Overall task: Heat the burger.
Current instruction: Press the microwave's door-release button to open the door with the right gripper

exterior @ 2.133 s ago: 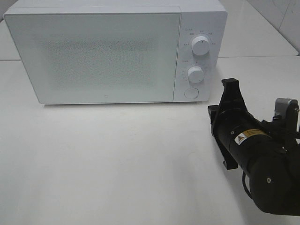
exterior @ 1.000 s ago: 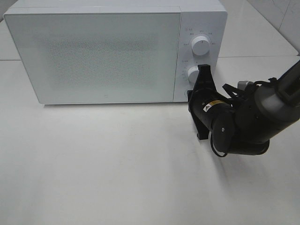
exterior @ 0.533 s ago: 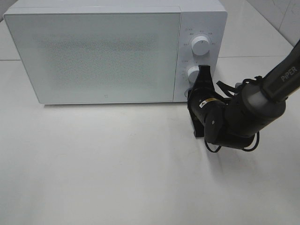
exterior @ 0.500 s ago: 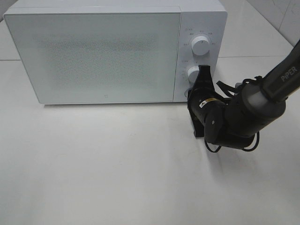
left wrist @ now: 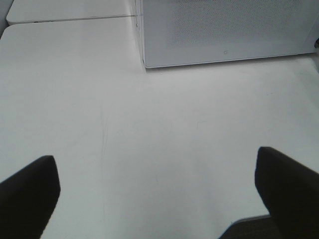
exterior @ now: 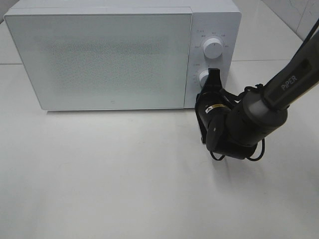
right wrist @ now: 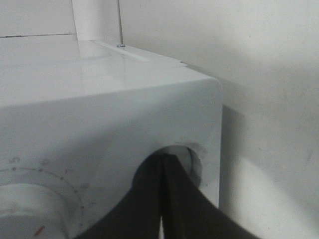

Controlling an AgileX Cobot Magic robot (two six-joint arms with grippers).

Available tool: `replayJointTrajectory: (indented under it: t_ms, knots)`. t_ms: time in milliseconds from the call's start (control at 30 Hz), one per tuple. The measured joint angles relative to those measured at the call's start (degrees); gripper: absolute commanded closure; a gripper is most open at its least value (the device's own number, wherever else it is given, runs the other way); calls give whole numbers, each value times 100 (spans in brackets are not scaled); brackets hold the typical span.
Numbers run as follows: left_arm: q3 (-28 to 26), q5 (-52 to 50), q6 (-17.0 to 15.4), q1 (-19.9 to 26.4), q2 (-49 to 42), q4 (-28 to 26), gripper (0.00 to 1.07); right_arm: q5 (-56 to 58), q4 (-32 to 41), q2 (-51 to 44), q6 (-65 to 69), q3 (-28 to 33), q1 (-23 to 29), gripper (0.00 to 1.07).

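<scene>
Right hand [right wrist: 162,160], pressed together, touches the round white button [right wrist: 193,158] at five o'clock on the white boxy microwave [exterior: 109,59] — door closed, so where the burger is cannot be told. Left hand [left wrist: 154,155] hovers spread above the white worktop [exterior: 124,174].

White table [exterior: 124,179]; 1 white microwave [exterior: 99,59] on it.

- The exterior high view looks steeply down from the front at the microwave [exterior: 99,59] and the worktop [exterior: 124,189], from middle distance.
- The left wrist view looks low across the worktop, between the left gripper [left wrist: 157,199] fingers, toward the microwave's door from well back.
- The right wrist view looks past the right gripper [right wrist: 162,158], very close to the microwave's control corner.
- All three views share the microwave's front.
</scene>
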Motion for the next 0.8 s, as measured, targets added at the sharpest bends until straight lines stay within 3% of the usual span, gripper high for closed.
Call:
replayJointTrajectory:
  t_ms: [533,800]
  knots:
    - [0,0,0,0,0,0,7,52,143,40,-155,-103,0,107]
    - [0,0,0,0,0,0,7,550,-269,-315,-258,172,-132,107]
